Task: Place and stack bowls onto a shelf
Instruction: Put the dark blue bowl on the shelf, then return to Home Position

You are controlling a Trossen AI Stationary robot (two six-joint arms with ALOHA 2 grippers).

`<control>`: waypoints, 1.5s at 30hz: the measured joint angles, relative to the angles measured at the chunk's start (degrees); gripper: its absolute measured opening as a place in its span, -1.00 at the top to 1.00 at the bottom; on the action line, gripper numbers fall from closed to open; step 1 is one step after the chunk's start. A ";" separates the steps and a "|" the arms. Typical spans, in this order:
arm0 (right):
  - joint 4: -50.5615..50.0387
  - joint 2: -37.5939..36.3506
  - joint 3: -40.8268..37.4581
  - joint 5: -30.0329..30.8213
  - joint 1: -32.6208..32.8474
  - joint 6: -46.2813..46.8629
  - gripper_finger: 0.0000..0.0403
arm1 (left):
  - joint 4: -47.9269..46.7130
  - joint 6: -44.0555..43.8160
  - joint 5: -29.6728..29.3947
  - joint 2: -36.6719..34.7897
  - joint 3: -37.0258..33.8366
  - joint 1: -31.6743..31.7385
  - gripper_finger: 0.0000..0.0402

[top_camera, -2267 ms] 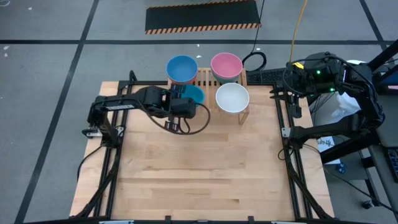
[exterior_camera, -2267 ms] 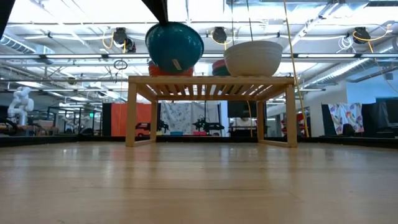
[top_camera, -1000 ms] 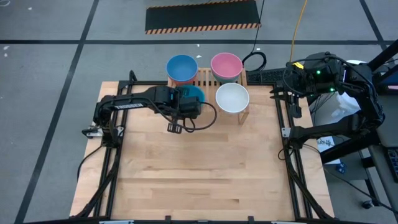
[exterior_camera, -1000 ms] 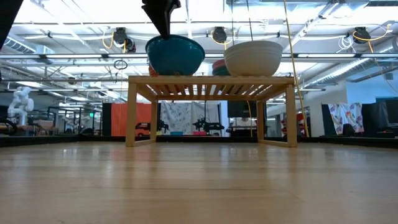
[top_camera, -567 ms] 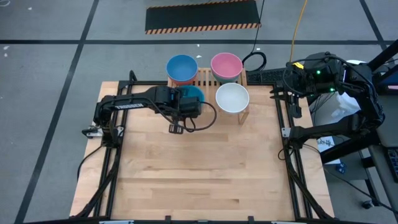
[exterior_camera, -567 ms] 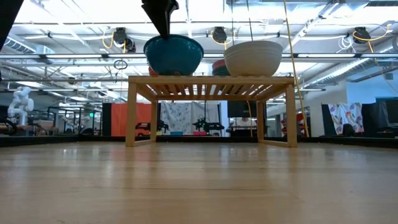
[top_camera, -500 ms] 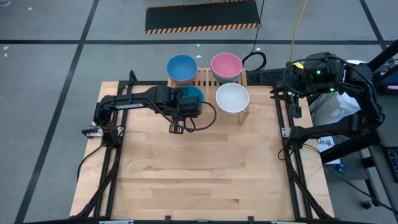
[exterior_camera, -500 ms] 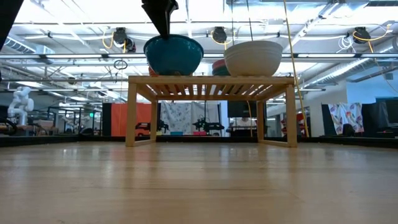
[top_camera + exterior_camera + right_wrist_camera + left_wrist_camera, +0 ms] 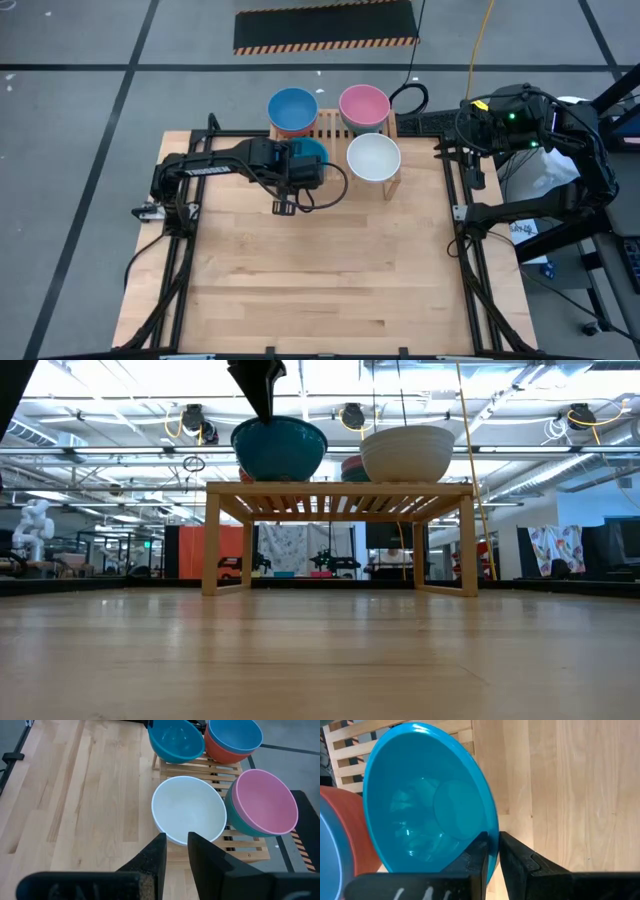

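Bare wooden table (image 9: 320, 280) nearest, nothing standing on its front part. Left gripper (image 9: 491, 851), reached in over the shelf's front left corner, one finger inside and one outside the rim of the teal bowl (image 9: 427, 800); a thin gap shows between fingers and rim, so the fingers stand slightly apart rather than clamped. Teal bowl sits upright on the shelf (image 9: 340, 495) at front left, level in the low view. White bowl (image 9: 374, 157) at front right of the shelf, just beside the teal one, upright. Behind the teal bowl, light blue bowl (image 9: 292, 109) nested in a red bowl (image 9: 220, 751), at the shelf's back left. Behind the white bowl, pink bowl (image 9: 364, 105) nested in a teal bowl (image 9: 235, 822), at back right. Right gripper (image 9: 175, 845) held off beyond the table's right edge, far corner, clear of all bowls, fingers a little apart with nothing between them. Floor beyond the shelf carries a black mat with striped edge (image 9: 325, 28).
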 joint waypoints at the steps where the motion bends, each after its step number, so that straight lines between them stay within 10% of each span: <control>1: 0.00 0.00 0.00 0.00 0.00 0.00 0.63 | 0.00 0.29 -0.01 0.00 0.00 -0.06 0.74; 45: 2.49 -0.10 0.00 0.00 0.00 -0.70 0.63 | -2.49 0.62 -3.10 -2.30 0.00 -1.91 0.74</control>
